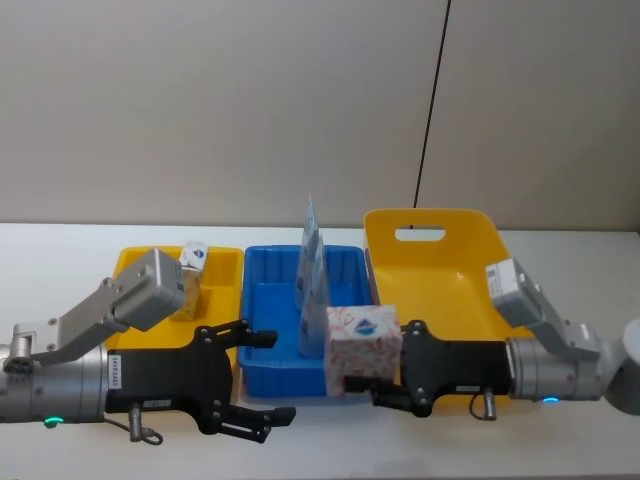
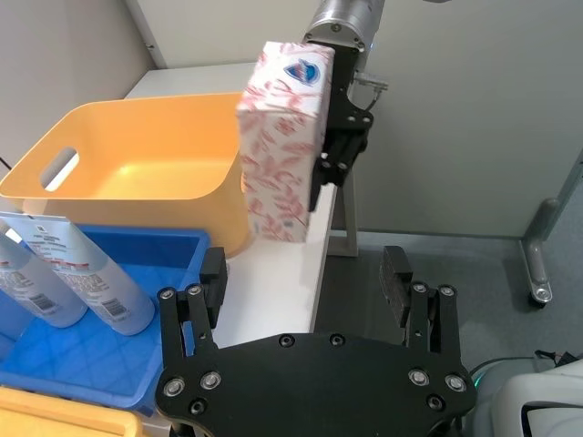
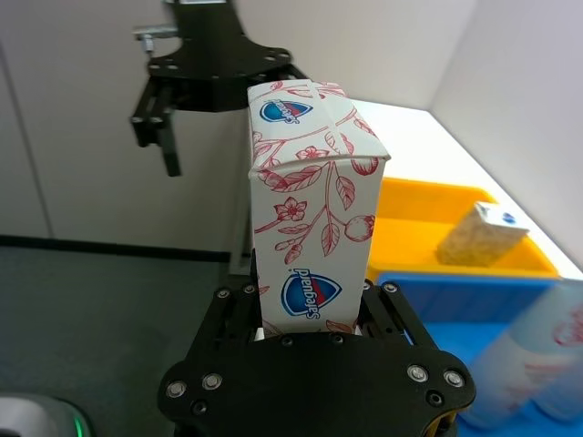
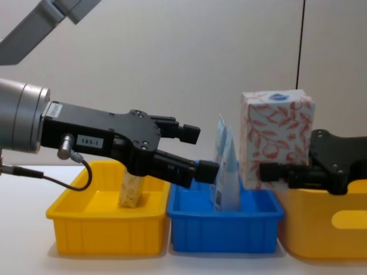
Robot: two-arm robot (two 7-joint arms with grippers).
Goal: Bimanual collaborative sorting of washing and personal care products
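My right gripper (image 1: pixel 398 365) is shut on a boxy white pack with red leaf print (image 1: pixel 364 349), held upright in the air at the blue bin's (image 1: pixel 270 300) front right corner. The same pack (image 3: pixel 310 214) sits upright in the right gripper (image 3: pixel 310 308). Facing it from the left, my left gripper (image 1: pixel 276 375) stands open with a gap between it and the pack (image 2: pixel 282 146). Nothing lies between the left gripper's fingers (image 2: pixel 213 273). Tall pale blue-and-white pouches (image 1: pixel 314 280) stand in the blue bin. Another pack (image 1: pixel 190 280) stands in the small yellow bin (image 1: pixel 225 265) on the left.
A large yellow bin with a handle slot (image 1: pixel 440 270) stands on the right of the white table (image 1: pixel 60 260), behind my right arm. The three bins stand side by side (image 4: pixel 223 232). A dark seam (image 1: pixel 432 110) runs down the wall behind.
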